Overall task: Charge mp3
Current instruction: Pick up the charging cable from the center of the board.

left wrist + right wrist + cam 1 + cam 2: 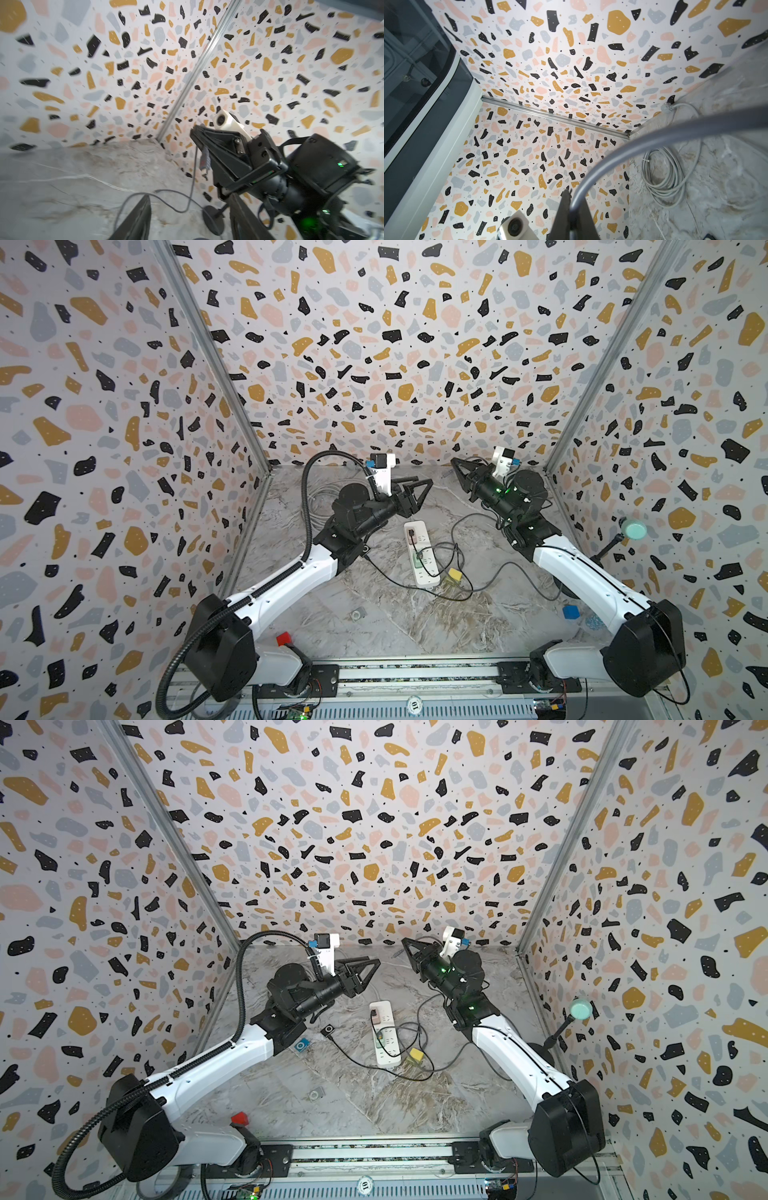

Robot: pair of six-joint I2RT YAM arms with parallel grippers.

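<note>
Left wrist view showed right gripper (195, 135) pinching the cable (195, 166), plug (204, 164) dangling. Left gripper (422, 484) hung open, nearer the blue mp3 (302, 1045) by its arm.

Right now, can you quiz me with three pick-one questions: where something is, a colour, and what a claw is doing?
1. Where is the small yellow block? A on a plate; B beside the long white power strip; C against the back wall.
2. What colour is the small cube by the left arm's base? A green; B red; C white.
3. The right gripper is: A open, empty; B out of sight; C shut on the thin grey cable.
Answers: B, it lies next to the strip; B, it looks red in both top views; C, the cable's plug dangles from its closed jaws.
</note>
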